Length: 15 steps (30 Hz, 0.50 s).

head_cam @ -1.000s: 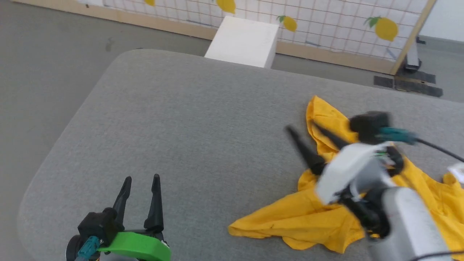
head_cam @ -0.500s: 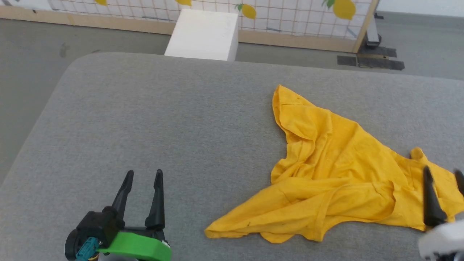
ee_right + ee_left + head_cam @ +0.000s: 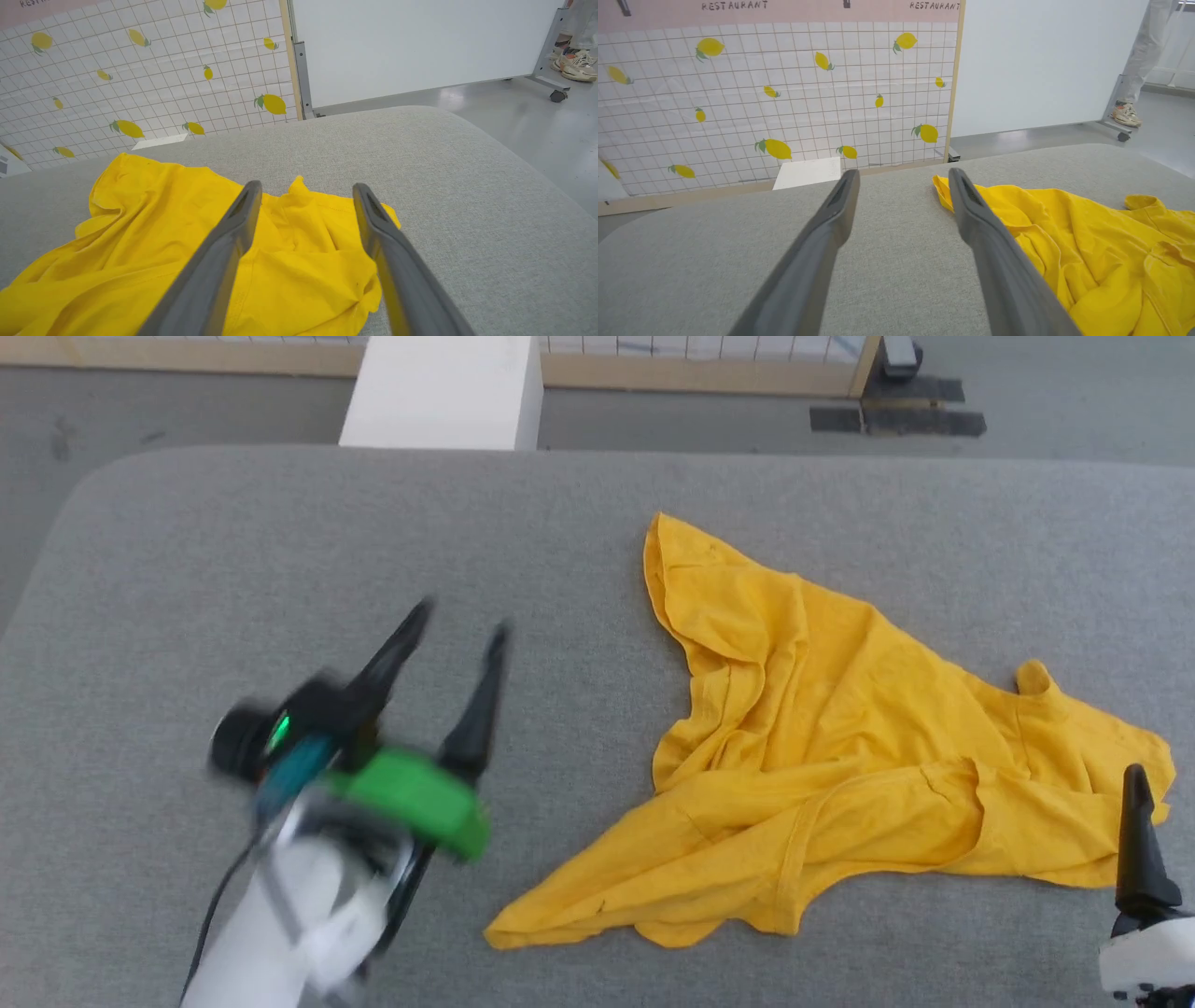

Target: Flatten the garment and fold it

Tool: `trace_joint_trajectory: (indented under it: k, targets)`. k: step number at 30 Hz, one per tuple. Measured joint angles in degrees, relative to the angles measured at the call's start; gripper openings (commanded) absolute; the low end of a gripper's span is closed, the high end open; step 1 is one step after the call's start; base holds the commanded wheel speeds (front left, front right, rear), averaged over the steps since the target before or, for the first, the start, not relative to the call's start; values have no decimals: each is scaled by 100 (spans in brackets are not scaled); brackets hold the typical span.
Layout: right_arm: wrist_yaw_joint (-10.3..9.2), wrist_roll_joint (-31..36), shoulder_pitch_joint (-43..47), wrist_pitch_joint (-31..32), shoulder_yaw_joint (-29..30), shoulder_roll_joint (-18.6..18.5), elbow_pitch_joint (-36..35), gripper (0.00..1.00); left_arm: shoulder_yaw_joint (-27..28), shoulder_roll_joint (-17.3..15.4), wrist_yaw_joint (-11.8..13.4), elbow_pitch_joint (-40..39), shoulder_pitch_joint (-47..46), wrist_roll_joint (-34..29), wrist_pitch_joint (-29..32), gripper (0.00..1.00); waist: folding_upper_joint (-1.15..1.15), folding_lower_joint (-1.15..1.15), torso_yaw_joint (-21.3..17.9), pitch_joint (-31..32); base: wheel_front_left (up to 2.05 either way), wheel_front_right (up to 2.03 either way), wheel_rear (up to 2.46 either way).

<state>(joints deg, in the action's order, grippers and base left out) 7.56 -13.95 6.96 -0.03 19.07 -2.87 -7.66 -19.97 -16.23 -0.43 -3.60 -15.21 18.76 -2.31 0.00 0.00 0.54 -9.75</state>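
Left tool (image 3: pixel 463 619) and right tool (image 3: pixel 307 188), both spread and empty, flank the crumpled bright yellow cotton T-shirt (image 3: pixel 840 756) on the grey padded surface (image 3: pixel 280 523); we judge them positioned to pull it flat.

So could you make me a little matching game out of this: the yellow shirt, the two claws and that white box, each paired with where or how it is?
1 garment
2 left gripper
3 right gripper
4 white box

A beyond the far edge of the grey cushion
B open, above bare cushion
C crumpled, lying loose
D open, at the garment's right end

Pairs: 1-C, 2-B, 3-D, 4-A
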Motion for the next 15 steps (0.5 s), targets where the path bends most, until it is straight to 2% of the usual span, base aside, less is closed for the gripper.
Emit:
trace_joint_trajectory:
  k: [3,7,12,15]
  targets:
    - [0,0,-29,3,62,0,-32,100,-413,115,-282,250,-840,-31,669,100,0,0,-9,-150,0,0,0]
    - [0,0,-137,52,135,0,-105,100,-939,495,-527,753,-1764,29,1367,100,0,0,-11,-372,0,0,0]
    - [0,1,-308,103,109,0,-164,100,-1615,866,-659,1649,-2378,421,2129,100,0,0,-67,-686,0,0,0]
    - [0,-20,-350,104,65,1,-160,100,-1850,878,-660,2064,-2452,515,2421,100,0,0,-144,-797,0,0,0]
